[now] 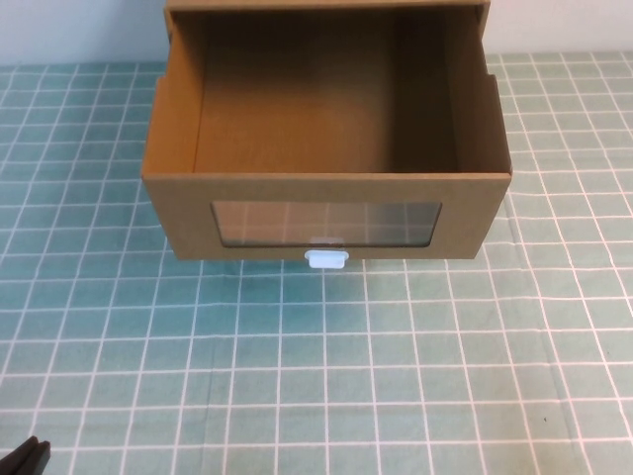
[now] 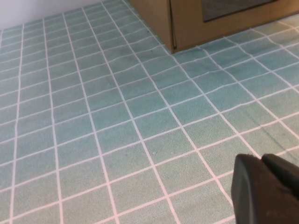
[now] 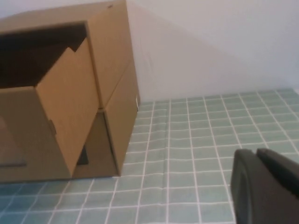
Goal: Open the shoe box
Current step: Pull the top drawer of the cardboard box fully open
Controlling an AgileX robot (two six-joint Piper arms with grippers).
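Observation:
The brown cardboard shoe box [image 1: 326, 213] stands at the back middle of the table, and its drawer is slid out toward me, with nothing inside. The drawer front has a clear window [image 1: 326, 225] and a small white pull tab [image 1: 326, 259] below it. The outer sleeve [image 3: 112, 56] sits behind the drawer against the wall. My left gripper [image 2: 261, 161] is shut on nothing and hovers low over the cloth near the front left corner [image 1: 28, 455], far from the box. My right gripper [image 3: 256, 154] is also shut and empty, off to the box's right side; the high view does not show it.
A teal cloth with a white grid [image 1: 326, 376] covers the table. A pale wall [image 3: 224, 46] rises right behind the box. A corner of the box [image 2: 196, 23] shows in the left wrist view.

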